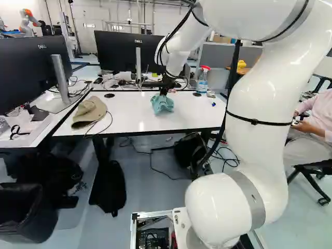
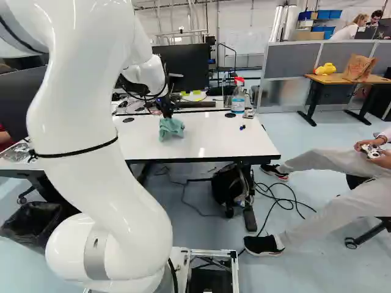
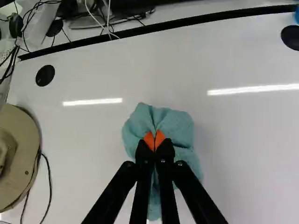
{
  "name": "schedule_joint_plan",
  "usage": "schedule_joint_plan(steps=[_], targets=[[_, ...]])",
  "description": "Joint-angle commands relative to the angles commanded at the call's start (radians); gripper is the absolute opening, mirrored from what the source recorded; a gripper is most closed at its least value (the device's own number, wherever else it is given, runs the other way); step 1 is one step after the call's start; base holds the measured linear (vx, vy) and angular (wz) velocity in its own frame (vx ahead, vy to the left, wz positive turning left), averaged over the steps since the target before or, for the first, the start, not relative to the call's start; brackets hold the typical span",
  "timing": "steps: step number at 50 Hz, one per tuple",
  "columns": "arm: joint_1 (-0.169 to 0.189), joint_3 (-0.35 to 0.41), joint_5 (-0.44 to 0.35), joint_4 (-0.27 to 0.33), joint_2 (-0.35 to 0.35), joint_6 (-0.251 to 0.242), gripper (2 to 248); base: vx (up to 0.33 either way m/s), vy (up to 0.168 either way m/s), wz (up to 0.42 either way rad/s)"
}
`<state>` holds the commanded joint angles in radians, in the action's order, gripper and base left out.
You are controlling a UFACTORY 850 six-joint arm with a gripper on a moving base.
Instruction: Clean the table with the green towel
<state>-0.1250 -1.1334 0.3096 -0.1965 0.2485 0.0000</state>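
Note:
The gripper (image 1: 164,91) points down over the white table (image 1: 136,122), with the green towel (image 1: 162,104) right at its tip. In the wrist view the gripper (image 3: 154,142) has its orange pads pressed together on a pinched fold of the towel (image 3: 177,125), which bunches up around both fingertips. The towel's lower part rests on or just over the tabletop; which of the two cannot be told. Part of it is hidden under the fingers.
A beige hat (image 1: 89,112) with a cable lies at the table's left. A spray bottle (image 2: 238,96) stands at the back right, small blue items (image 2: 242,127) nearer the right edge. Monitors (image 1: 127,52) stand behind. Another robot (image 1: 28,22) is far off; a seated person (image 2: 360,177) is at the right.

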Motion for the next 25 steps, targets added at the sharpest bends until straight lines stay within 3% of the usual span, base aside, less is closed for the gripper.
schedule_joint_plan(steps=[25], targets=[[-0.077,-0.023,0.0,0.0,0.019,0.0,23,0.0,0.0,0.0]])
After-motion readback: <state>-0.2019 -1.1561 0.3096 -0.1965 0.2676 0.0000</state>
